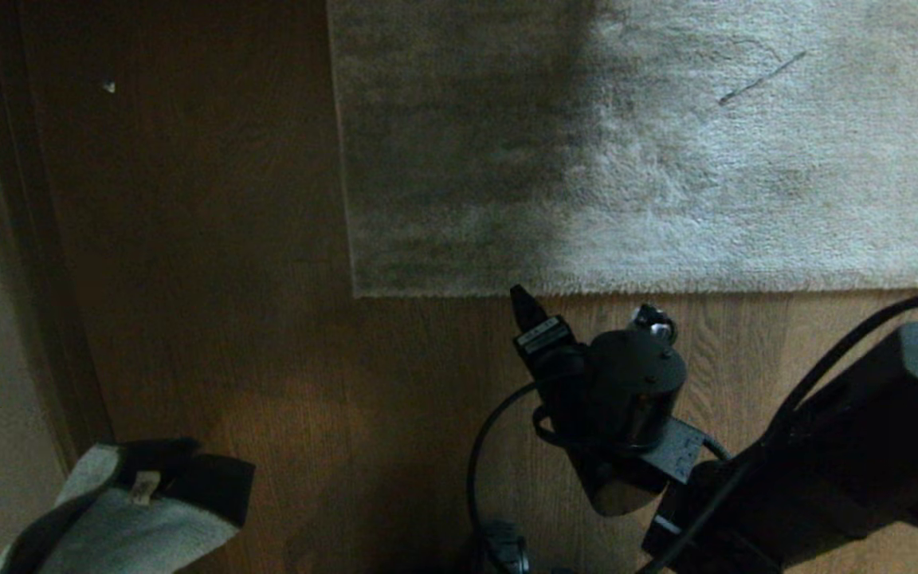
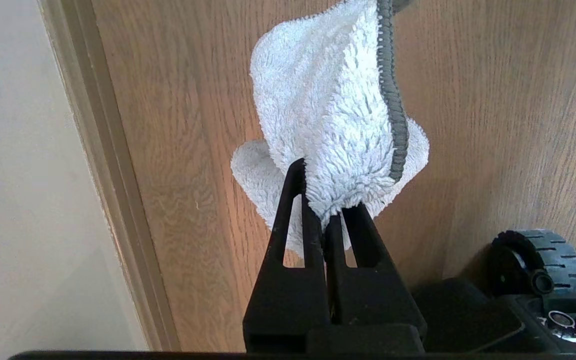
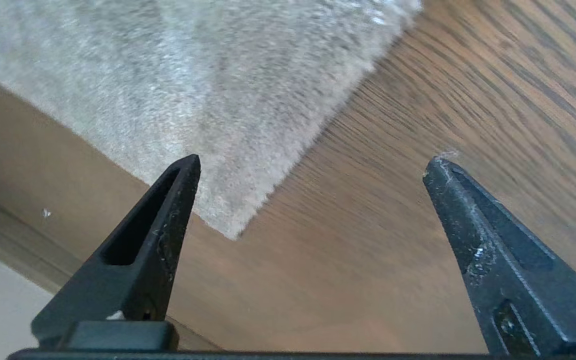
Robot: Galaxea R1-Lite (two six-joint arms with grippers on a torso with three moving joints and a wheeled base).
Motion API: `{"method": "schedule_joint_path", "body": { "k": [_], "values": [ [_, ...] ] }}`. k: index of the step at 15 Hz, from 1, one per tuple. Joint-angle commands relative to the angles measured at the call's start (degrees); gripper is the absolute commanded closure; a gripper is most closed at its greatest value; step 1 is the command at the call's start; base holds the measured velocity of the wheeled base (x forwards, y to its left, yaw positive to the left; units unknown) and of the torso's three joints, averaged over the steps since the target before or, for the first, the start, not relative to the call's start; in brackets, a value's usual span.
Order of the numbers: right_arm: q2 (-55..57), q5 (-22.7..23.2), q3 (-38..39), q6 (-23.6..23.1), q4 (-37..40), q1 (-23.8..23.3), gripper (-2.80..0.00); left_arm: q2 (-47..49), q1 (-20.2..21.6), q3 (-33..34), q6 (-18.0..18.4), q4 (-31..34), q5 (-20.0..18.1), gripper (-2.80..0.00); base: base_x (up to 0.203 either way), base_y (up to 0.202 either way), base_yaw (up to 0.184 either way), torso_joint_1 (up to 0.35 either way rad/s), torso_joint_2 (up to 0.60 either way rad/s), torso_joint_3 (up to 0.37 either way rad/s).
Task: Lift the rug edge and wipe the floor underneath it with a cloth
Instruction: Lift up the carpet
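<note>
Both grippers are ready: the right gripper [image 3: 313, 167], fingers spread, should straddle the plush grey-beige rug edge [image 3: 248, 220] squarely, while the left gripper [image 2: 325, 210] clamps the pale fluffy cloth [image 2: 328, 115].

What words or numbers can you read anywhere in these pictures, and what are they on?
No text can be read anywhere.
White label on the right arm's wrist: markings too small and blurred to read.
Small tag on the cloth held by the left gripper: nothing readable on it.
Rug and floor: no writing.
</note>
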Motion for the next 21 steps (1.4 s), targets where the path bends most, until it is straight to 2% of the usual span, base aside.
{"method": "schedule_joint_path", "body": {
  "k": [1, 7, 14, 21],
  "values": [
    [4.7, -0.1, -0.8, -3.0, -5.8, 0.0, -2.80, 0.0, 0.0, 0.0, 0.0, 0.0, 0.0, 0.00, 0.000, 0.000, 0.000, 0.000, 0.00, 0.000],
    [10.1, 0.2, -6.9, -10.1, -12.8, 0.1, -2.80, 0.0, 0.0, 0.0, 0.0, 0.0, 0.0, 0.00, 0.000, 0.000, 0.000, 0.000, 0.00, 0.000],
    [12.6, 0.3, -8.8, -10.6, -12.8, 1.6, -2.80, 0.0, 0.1, 0.0, 0.0, 0.0, 0.0, 0.00, 0.000, 0.000, 0.000, 0.000, 0.00, 0.000],
    [16.2, 0.4, -12.4, -13.6, -12.8, 2.0, -2.80, 0.0, 0.0, 0.0, 0.0, 0.0, 0.0, 0.00, 0.000, 0.000, 0.000, 0.000, 0.00, 0.000]
  ]
}}
